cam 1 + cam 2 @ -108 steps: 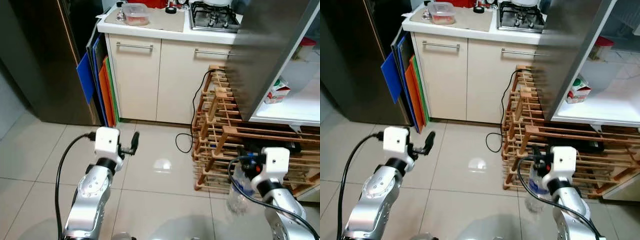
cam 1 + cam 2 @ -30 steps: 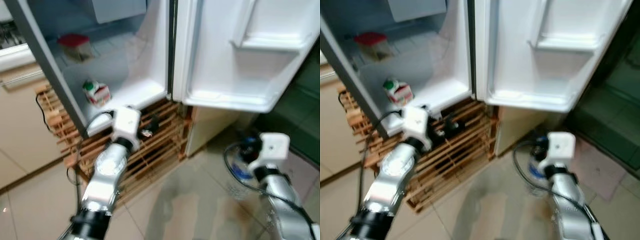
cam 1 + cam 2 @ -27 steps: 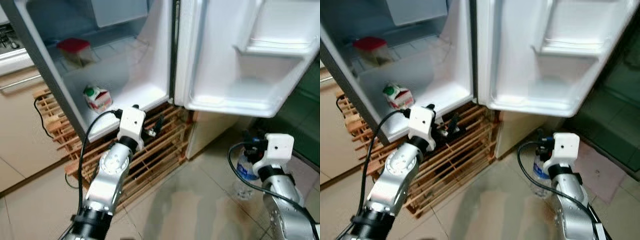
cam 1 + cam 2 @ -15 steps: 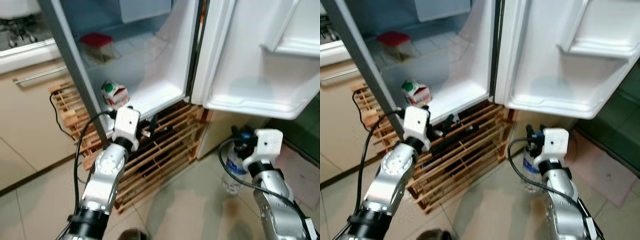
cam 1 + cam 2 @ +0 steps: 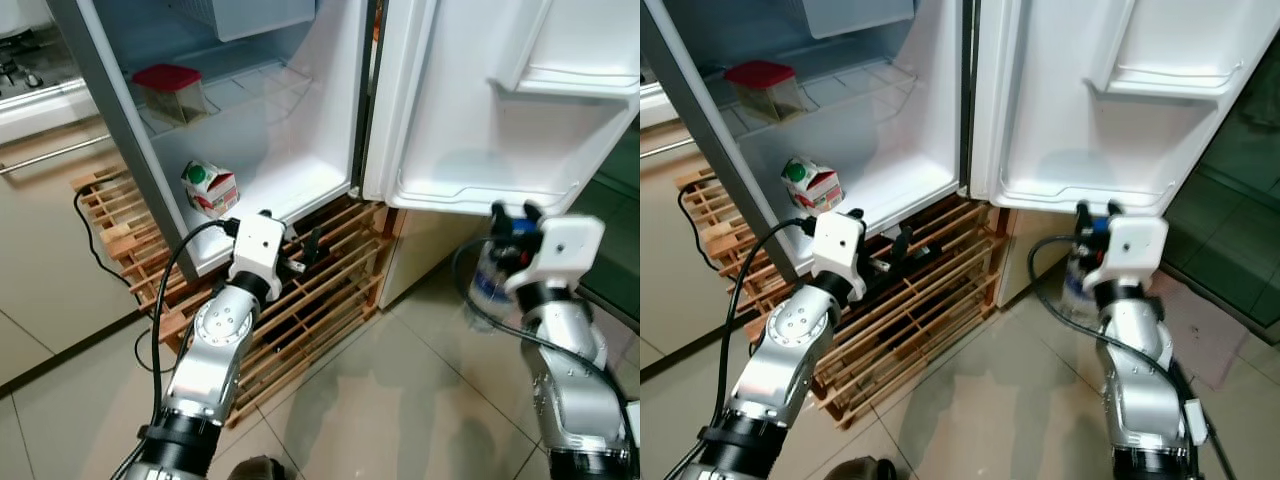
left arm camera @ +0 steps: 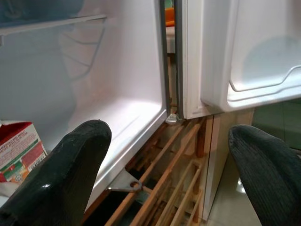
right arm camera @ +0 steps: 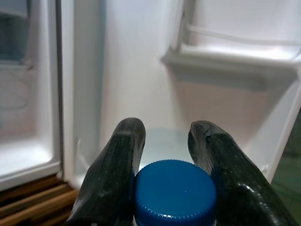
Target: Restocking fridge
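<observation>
The fridge stands open before me, its white door swung to the right with a low door shelf and a higher one. My right gripper is shut on a clear water bottle with a blue cap, held just below the low door shelf. Inside the fridge a milk carton lies on the bottom shelf and a red-lidded tub sits on the wire shelf above. My left gripper is open with nothing in it, in front of the wooden rack below the fridge.
A wooden slatted rack fills the space under the fridge, with a black cable beside it. A cream cabinet stands to the left. Pale tiled floor lies in front, and darker flooring to the right.
My right gripper has risen with the bottle from near the floor to just under the low door shelf. The camera has turned from the cabinet and stove to the open fridge; the left arm has moved up and across.
</observation>
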### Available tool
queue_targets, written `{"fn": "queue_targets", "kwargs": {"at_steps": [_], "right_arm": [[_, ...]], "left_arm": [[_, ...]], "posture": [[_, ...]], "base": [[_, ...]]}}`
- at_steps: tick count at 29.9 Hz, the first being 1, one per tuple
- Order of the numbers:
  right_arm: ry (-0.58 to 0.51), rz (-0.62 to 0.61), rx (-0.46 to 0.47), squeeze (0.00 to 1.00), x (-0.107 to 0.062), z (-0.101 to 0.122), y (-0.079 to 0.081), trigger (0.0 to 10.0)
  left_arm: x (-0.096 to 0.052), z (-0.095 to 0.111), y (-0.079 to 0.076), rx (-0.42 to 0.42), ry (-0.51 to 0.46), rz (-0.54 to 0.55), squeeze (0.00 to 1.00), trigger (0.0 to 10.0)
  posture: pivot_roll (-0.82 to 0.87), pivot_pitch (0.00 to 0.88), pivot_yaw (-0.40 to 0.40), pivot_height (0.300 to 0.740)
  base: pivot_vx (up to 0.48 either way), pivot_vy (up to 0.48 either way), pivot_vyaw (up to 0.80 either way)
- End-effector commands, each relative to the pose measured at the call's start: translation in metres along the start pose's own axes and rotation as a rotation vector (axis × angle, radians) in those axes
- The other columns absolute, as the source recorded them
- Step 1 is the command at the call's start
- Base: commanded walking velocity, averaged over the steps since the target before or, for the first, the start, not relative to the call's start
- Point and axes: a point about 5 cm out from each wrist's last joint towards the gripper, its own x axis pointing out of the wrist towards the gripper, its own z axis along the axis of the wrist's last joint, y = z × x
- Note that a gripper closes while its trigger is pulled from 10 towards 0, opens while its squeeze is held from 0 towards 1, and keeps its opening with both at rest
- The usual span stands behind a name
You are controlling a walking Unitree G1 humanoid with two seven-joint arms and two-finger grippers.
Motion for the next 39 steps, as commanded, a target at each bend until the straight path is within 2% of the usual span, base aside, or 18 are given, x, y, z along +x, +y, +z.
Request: {"fn": "queue_targets", "kwargs": {"at_steps": [1, 7, 13, 18, 23, 24, 32, 39], "right_arm": [[-0.062, -0.020, -0.017, 0.00, 0.005, 0.013, -0.004, 0.0], [-0.157, -0.022, -0.046, 0.00, 0.026, 0.034, -0.009, 0.0], [-0.208, -0.021, -0.051, 0.00, 0.038, 0.044, -0.008, 0.0], [-0.276, -0.016, -0.027, 0.00, 0.054, 0.061, -0.003, 0.0], [-0.312, -0.003, -0.008, 0.00, 0.065, 0.068, 0.002, 0.0], [-0.336, 0.008, -0.002, 0.00, 0.073, 0.073, 0.005, 0.0], [-0.397, 0.048, -0.017, 0.00, 0.088, 0.085, 0.011, 0.0], [-0.447, 0.101, 0.000, 0.00, 0.108, 0.091, 0.018, 0.0]], "left_arm": [[0.003, 0.002, -0.002, 0.012, -0.011, -0.018, 0.00, 10.0], [0.005, 0.006, -0.007, 0.019, -0.034, -0.020, 0.00, 10.0], [0.005, 0.007, -0.007, 0.010, -0.041, -0.019, 0.00, 10.0], [0.004, 0.009, -0.005, 0.014, -0.053, -0.005, 0.00, 10.0], [0.003, 0.007, -0.004, 0.023, -0.050, 0.001, 0.00, 10.0], [0.004, 0.008, -0.006, 0.029, -0.052, 0.002, 0.00, 10.0], [0.002, 0.010, -0.008, 0.047, -0.059, -0.004, 0.00, 10.0], [-0.003, 0.012, -0.010, 0.039, -0.062, 0.003, 0.00, 10.0]], "posture": [[0.02, 0.005, 0.011, 0.732], [0.02, 0.002, 0.013, 0.732], [0.03, 0.008, 0.015, 0.732], [0.03, 0.020, 0.016, 0.732], [0.04, 0.027, 0.014, 0.732], [0.04, 0.029, 0.012, 0.732], [0.06, 0.042, 0.012, 0.732], [0.09, 0.058, 0.017, 0.732]], "base": [[0.000, 0.000, 0.00], [0.000, 0.000, 0.00], [0.000, 0.000, 0.00], [0.000, 0.000, 0.00], [0.000, 0.000, 0.00], [0.000, 0.000, 0.00], [0.000, 0.000, 0.00], [0.000, 0.000, 0.00]]}}
